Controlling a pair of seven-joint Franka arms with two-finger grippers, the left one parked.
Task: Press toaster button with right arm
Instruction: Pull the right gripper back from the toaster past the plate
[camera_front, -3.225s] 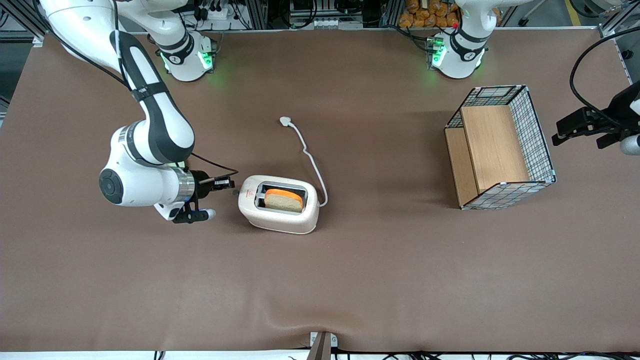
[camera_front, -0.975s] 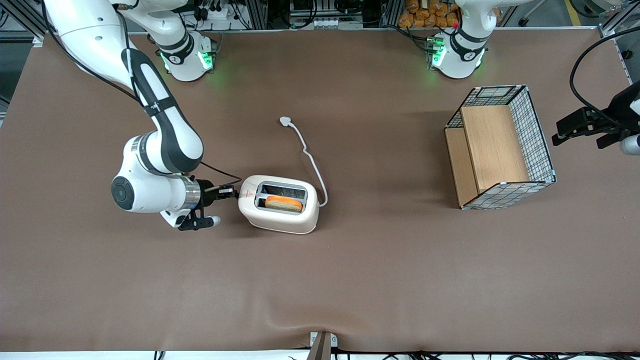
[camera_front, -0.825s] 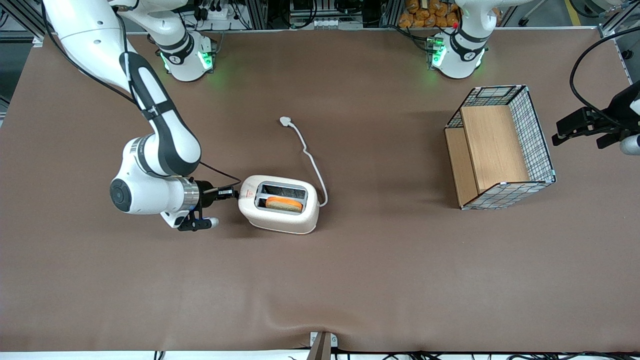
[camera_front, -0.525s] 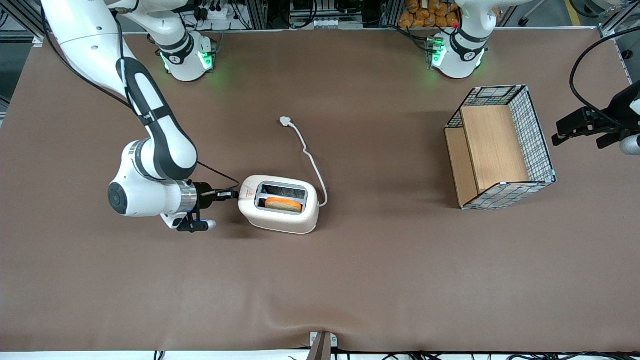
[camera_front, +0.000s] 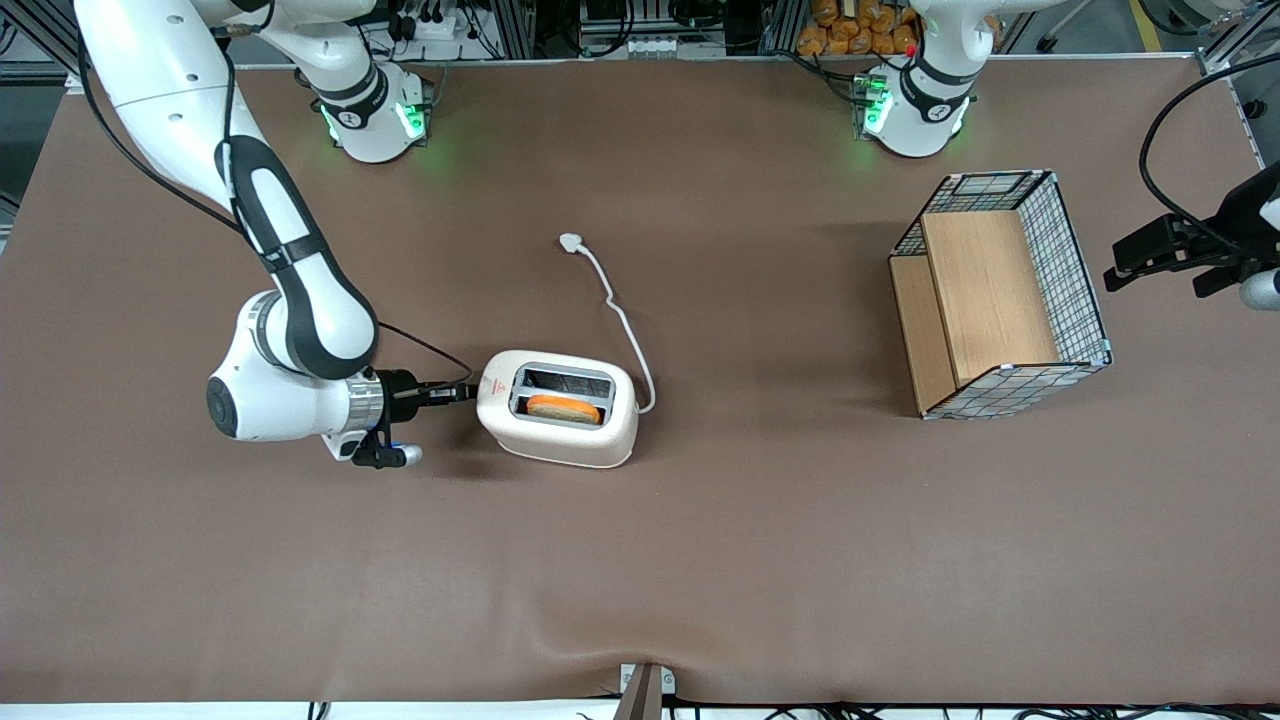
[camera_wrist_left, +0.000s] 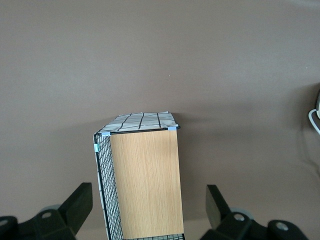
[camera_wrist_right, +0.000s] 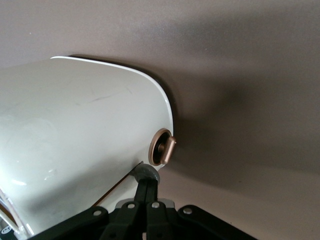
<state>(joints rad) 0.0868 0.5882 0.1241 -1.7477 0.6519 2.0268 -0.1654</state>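
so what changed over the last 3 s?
The bread sank from standing proud of the slot to low in the toaster. The claw closed in on the toaster's short end and sits against it. Toaster, cord and wire basket stayed put.

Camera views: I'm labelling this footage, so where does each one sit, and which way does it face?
Front view: above the table, looking down at toaster, wire basket, right arm, gripper.
Left wrist view: on the parked arm, facing down at the basket; its own fingers show.
Right wrist view: on the working arm, facing the toaster's end, gripper shut against it beside a knob.
Shared: toaster, basket.
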